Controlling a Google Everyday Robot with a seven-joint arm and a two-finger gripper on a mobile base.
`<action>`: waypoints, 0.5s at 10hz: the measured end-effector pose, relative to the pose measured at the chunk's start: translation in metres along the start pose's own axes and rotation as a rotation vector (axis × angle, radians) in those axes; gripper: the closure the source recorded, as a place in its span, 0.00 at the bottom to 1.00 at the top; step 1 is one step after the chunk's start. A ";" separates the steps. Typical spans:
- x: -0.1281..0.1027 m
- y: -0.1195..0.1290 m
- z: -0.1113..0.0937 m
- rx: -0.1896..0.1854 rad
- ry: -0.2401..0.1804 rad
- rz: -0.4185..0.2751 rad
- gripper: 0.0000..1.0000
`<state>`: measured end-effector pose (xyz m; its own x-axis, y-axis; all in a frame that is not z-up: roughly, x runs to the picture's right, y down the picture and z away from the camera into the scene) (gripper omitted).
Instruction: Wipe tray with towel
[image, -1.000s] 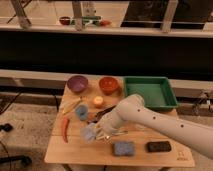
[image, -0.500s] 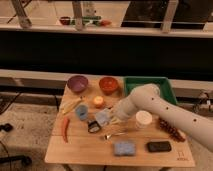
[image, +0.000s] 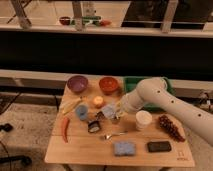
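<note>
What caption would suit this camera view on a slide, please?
Gripper holds the towel over the table, left of the tray.

Wooden table (image: 80, 152), light top.
Back row: purple bowl (image: 77, 83) at left, orange bowl (image: 108, 84) near it on the right.
Left side: yellow banana-like piece (image: 71, 105); small orange fruit (image: 98, 101) beside it; round blue-grey object (image: 81, 112) in front; red chilli (image: 65, 129) along the edge.
Centre: small black-and-white item (image: 93, 126); metal utensil (image: 115, 134) just in front.
Right: white cup (image: 143, 120), upright; dark grape bunch (image: 171, 127) beside it.
Front: blue sponge (image: 124, 148); black block (image: 159, 146), apart.
</note>
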<state>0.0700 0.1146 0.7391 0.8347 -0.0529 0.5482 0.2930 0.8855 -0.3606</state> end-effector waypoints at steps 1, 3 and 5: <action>0.000 0.000 0.000 0.000 0.000 0.000 0.96; 0.000 0.000 0.000 0.000 0.000 0.000 0.96; 0.007 -0.005 -0.007 0.032 0.012 0.028 0.96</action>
<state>0.0778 0.1068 0.7392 0.8479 -0.0330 0.5291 0.2545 0.9008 -0.3517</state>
